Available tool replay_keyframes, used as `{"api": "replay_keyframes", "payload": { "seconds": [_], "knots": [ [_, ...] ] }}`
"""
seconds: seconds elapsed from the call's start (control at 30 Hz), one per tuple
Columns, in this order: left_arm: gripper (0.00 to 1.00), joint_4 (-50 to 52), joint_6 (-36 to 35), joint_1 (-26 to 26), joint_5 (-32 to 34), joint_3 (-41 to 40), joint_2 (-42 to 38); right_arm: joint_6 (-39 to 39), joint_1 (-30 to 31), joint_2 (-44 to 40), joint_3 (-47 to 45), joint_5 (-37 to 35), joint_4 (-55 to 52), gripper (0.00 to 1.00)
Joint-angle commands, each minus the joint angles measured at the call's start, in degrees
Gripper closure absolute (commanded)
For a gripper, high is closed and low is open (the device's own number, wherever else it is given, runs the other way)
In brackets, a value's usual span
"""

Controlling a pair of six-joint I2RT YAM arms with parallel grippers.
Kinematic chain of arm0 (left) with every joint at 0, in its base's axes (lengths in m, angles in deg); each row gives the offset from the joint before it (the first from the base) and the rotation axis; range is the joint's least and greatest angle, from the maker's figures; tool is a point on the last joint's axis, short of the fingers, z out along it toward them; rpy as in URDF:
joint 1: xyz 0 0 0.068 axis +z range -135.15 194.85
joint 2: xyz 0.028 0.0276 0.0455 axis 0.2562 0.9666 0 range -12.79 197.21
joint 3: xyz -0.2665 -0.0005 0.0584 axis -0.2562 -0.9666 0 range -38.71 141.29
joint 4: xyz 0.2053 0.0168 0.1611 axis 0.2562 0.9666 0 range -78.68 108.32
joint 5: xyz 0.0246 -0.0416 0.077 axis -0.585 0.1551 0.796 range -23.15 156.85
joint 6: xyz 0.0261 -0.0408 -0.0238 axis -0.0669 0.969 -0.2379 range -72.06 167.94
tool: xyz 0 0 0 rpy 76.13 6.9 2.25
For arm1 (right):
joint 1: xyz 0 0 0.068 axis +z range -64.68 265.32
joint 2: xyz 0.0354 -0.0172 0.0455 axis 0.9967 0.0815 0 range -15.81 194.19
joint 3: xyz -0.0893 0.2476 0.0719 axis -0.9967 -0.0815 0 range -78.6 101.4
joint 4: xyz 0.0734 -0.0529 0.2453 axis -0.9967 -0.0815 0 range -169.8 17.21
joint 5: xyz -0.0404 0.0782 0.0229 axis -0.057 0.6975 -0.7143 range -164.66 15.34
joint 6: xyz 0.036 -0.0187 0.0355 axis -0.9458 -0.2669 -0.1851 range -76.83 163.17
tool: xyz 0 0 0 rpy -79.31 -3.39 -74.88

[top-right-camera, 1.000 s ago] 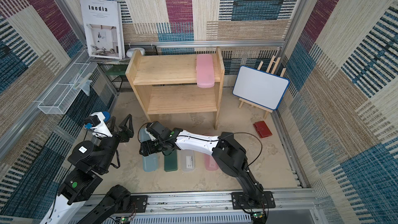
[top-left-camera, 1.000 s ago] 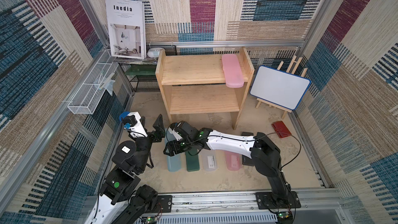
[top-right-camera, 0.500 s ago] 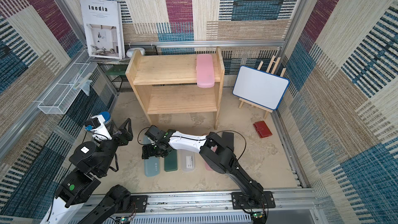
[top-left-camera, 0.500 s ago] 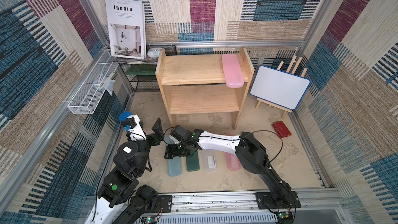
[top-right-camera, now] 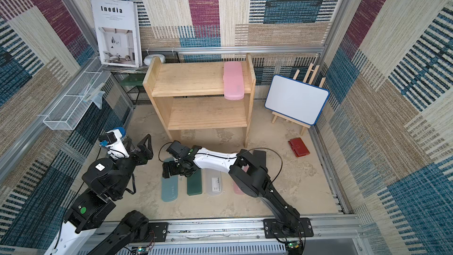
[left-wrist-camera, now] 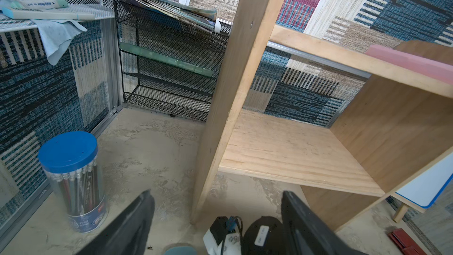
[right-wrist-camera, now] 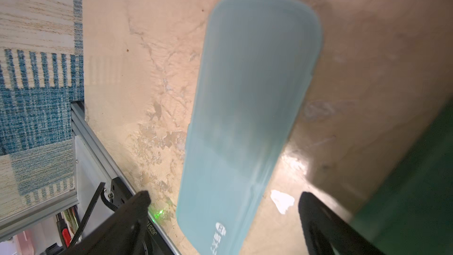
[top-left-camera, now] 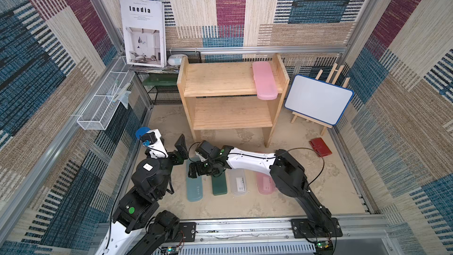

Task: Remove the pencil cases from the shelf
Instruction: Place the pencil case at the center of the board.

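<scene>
My right gripper (right-wrist-camera: 224, 196) hangs low over the floor in front of the shelf (top-left-camera: 228, 87) with its jaws spread wide. The light blue case (right-wrist-camera: 245, 118) lies flat on the floor beneath them. I have one finger off each of its long edges, and neither touches it.

In both top views this case is the leftmost of a row on the floor in front of the shelf. The row lies closer to my base than the shelf's legs, and each case points lengthwise toward the shelf. Next to the light blue one comes the dark green case (top-left-camera: 219, 185), then the frosted clear case (top-left-camera: 237, 182), then a pink case (top-left-camera: 264, 185) that is partly covered by my right arm. My right wrist hides the shelf-side ends of the blue and green ones.

A second pink case (top-left-camera: 264, 80) lies on the shelf's top board against the right side panel. Its front end juts out past the board's front edge.

My left gripper (left-wrist-camera: 217, 195) is off the floor in front of the shelf's left side panel and faces it. Its jaws are apart and it grips nothing.
</scene>
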Motion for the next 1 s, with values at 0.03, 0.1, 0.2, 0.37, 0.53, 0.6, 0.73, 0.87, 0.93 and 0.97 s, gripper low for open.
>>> {"api": "replay_keyframes", "payload": {
  "seconds": [0.03,0.1,0.2,0.37,0.53,0.6,0.73,0.87,0.93,0.97],
  "knots": [
    [0.12,0.2,1.9,0.0,-1.5,2.4,0.2,5.5,0.8,-9.5,-4.7,-9.3,3.1,0.01],
    [0.12,0.0,2.8,0.0,-3.1,3.8,0.7,7.8,1.0,-16.5,-10.0,-14.4,5.5,0.01],
    [0.11,-1.2,4.8,0.0,-6.5,5.5,2.1,11.0,1.0,-27.0,-19.8,-22.9,9.7,0.01],
    [0.11,-7.0,12.8,0.0,-17.7,6.2,8.0,13.8,0.9,-43.9,-34.3,-41.5,14.9,0.01],
    [0.11,-18.4,24.7,-0.1,-30.6,6.6,17.7,18.0,-1.6,-56.1,-37.8,-52.1,12.0,0.01],
    [0.11,-24.2,28.4,-0.1,-34.7,7.3,22.2,18.7,-3.8,-61.3,-38.7,-53.1,11.3,0.01],
    [0.11,-30.9,32.4,-2.5,-38.4,11.7,31.3,19.8,-10.0,-71.7,-41.0,-51.7,11.7,0.01],
    [0.1,-36.1,34.7,-5.6,-38.4,16.2,37.6,21.2,-14.4,-76.7,-40.2,-51.5,9.7,0.0],
    [0.09,-37.6,36.1,-6.7,-39.5,19.6,41.0,21.5,-15.7,-76.8,-39.1,-51.3,7.9,0.0],
    [0.09,-37.7,36.6,-7.4,-39.9,21.6,43.1,21.6,-16.2,-76.8,-38.9,-50.9,7.4,0.0]
  ]
}}
